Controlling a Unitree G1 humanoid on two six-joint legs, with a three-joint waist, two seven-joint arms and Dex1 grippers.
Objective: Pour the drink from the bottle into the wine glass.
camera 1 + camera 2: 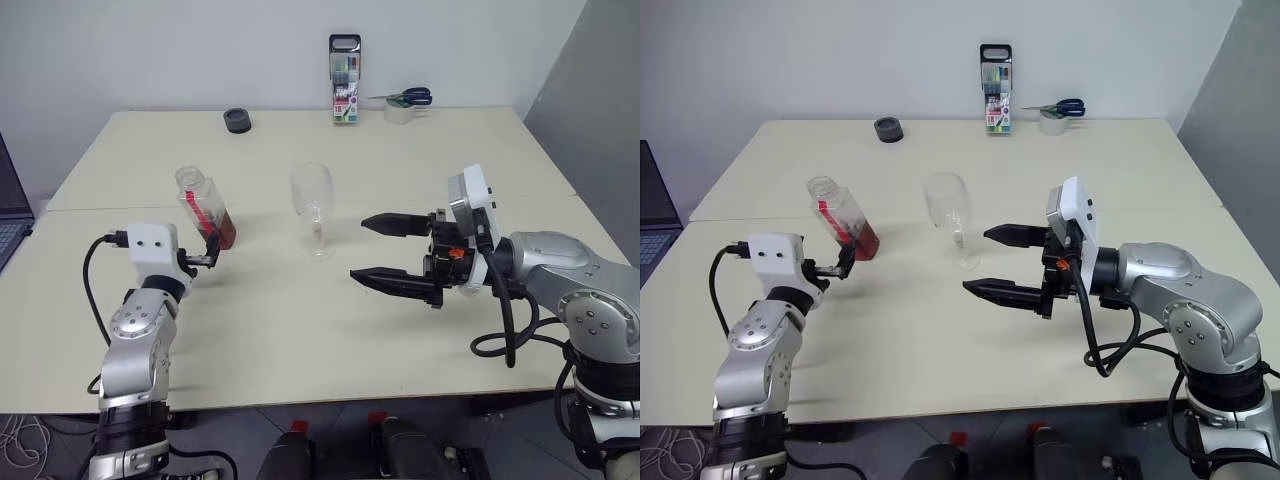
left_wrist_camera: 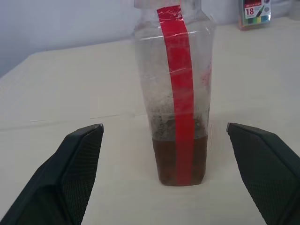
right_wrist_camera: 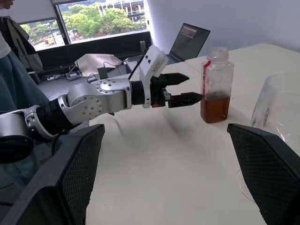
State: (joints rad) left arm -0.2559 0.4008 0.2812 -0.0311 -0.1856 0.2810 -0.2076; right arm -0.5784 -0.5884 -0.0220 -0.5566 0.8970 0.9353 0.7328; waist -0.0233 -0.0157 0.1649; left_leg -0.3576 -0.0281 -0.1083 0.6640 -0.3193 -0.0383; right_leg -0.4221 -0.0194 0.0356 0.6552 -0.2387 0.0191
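though uncapped — bottle [image 2: 176, 93] upright

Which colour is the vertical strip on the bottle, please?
The strip on the bottle is red. The left wrist view shows it best.

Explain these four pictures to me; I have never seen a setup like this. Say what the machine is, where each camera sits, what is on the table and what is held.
This is a humanoid robot with two arms. Two pictures come from its head, looking down over a cream table; the other two come from cameras on its wrists.

On the table stand an uncapped bottle with brown drink in the bottom, an empty wine glass, and at the far edge a marker case, a black tape roll and scissors.

The left end effector is open beside the bottle; the right end effector is open near the glass. Nothing is held.
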